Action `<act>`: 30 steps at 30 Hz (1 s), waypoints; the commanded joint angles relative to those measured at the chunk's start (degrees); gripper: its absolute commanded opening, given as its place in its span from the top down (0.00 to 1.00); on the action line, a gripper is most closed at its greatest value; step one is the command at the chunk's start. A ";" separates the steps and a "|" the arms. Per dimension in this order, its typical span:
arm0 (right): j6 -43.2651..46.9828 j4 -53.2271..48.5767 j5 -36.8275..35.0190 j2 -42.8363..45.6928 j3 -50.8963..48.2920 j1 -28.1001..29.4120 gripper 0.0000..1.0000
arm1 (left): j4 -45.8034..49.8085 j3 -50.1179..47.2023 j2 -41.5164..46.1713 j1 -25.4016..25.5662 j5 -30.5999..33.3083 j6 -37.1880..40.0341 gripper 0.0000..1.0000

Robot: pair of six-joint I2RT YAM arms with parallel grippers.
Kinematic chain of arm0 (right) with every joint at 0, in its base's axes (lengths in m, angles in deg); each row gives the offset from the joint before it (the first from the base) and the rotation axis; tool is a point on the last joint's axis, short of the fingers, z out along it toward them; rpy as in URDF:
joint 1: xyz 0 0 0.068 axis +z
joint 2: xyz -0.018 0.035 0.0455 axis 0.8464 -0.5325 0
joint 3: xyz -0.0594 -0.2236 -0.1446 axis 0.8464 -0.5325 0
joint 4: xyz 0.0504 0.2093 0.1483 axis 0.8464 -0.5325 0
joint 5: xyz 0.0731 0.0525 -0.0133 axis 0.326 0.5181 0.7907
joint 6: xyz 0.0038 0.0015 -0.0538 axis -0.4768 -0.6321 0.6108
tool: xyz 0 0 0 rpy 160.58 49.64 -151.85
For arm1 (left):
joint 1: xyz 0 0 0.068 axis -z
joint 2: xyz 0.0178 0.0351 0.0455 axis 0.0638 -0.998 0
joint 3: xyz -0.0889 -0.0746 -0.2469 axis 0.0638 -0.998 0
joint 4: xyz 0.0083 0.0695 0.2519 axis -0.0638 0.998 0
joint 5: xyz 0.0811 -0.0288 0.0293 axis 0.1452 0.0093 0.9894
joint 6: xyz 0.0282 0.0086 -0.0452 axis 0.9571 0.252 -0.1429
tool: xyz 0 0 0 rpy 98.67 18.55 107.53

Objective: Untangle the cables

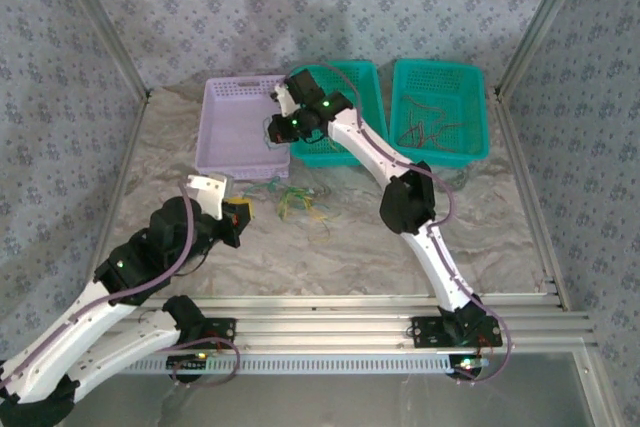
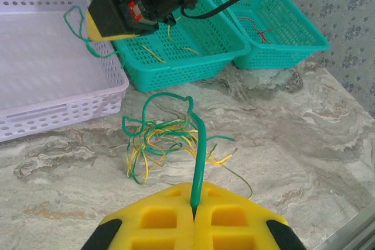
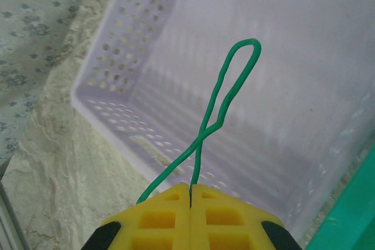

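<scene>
left gripper (image 2: 193, 212) clamped on green wire (image 2: 199, 150) rising from tangle (image 2: 164, 141) on table (image 2: 293, 144) — right gripper (image 3: 190, 194) clamped on green loop (image 3: 228, 92) over purple basket (image 3: 117, 57). red wires (image 1: 425, 130) noted in teal basket (image 1: 480, 117); green-yellow tangle judged outstanding.

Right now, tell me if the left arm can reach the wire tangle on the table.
Probably yes: the tangle lies just ahead of the left gripper, with nothing between. But its jaws are shut on a green wire, so it would have to let go first.
</scene>
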 commanded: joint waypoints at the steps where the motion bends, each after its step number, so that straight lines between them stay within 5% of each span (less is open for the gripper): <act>1: -1.68 -0.93 4.13 -2.22 2.29 -0.89 1.00 | -1.78 0.18 -0.39 0.37 -0.27 -0.26 1.00; 23: -1.76 2.73 6.99 -5.43 2.41 -0.26 1.00 | -2.85 0.27 -2.88 0.36 -0.57 -0.20 1.00; 30: -0.02 2.09 4.33 -3.78 3.17 0.12 0.61 | -2.96 0.00 -2.56 0.30 -0.64 -0.23 1.00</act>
